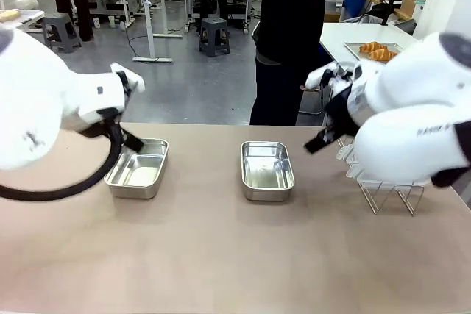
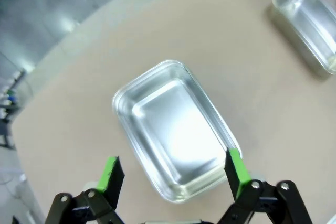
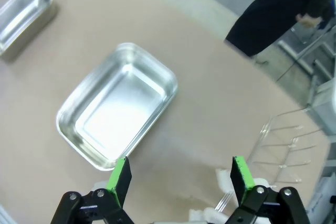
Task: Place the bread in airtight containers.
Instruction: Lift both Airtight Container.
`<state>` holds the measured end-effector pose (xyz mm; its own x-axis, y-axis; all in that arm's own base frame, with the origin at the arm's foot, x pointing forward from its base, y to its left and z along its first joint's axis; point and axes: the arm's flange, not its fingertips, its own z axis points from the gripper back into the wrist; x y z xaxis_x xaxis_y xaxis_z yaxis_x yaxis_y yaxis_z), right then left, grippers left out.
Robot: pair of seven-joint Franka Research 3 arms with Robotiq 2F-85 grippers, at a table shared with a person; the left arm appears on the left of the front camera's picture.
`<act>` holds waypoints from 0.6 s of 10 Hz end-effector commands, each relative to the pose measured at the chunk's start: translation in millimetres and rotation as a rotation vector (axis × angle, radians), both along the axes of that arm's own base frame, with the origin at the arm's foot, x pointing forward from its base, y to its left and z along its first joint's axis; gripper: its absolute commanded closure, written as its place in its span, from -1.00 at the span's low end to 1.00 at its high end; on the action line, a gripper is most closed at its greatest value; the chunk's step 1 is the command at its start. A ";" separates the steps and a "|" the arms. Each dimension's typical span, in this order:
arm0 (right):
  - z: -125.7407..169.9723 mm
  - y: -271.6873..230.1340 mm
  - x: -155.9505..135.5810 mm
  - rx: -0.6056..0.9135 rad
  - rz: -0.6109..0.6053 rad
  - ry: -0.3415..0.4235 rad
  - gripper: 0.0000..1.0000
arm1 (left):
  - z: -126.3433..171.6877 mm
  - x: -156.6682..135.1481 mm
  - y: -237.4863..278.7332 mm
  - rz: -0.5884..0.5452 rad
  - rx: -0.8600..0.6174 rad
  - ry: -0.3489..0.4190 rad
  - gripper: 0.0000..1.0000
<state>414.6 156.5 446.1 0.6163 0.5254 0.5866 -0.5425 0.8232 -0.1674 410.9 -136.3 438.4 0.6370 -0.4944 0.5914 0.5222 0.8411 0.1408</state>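
Arms are both reaching in over the table (image 1: 221,255), each one bending at the wrist so that its fingers are pointing down at the surface. The left gripper (image 2: 172,160) is standing fully open and is holding nothing. The first container (image 2: 173,124) is lying just under and ahead of its fingertips, with the near end showing between the two green pads (image 2: 111,169). Neither pad is touching the rim.

The right gripper (image 3: 180,163) is also spreading wide and carrying nothing. The second container (image 3: 118,111) is lying ahead of it, with its near corner close to one finger. A wire rack (image 3: 283,140) is standing beside the other finger.

The croissants (image 1: 379,51) are resting on a tray (image 1: 353,48) on another table, well apart from both grippers.

In the front view the white arm bodies are covering most of both grippers, and the right arm is hiding part of the rack. A person (image 1: 291,42) is standing beyond the table, with the top edge cutting the body off. Some clear pieces near the rack are too blurred to identify.
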 end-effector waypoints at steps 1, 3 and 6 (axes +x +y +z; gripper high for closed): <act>85.3 -31.6 12.5 0.052 0.005 -0.033 -1.00 | 87.3 9.2 45.0 -0.035 -0.070 -0.015 -1.00; 127.4 -90.7 9.6 0.163 0.043 -0.047 -1.00 | 135.2 7.8 94.0 -0.187 -0.166 0.022 -1.00; 127.3 -228.5 -28.4 0.400 0.208 -0.105 -1.00 | 146.6 -18.7 190.7 -0.396 -0.268 -0.029 -1.00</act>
<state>397.8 -35.1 588.6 0.4828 0.3687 0.7943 -0.6311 0.7753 0.0238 394.1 31.6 595.6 0.4552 -0.5015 0.7357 0.7604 0.6488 -0.0282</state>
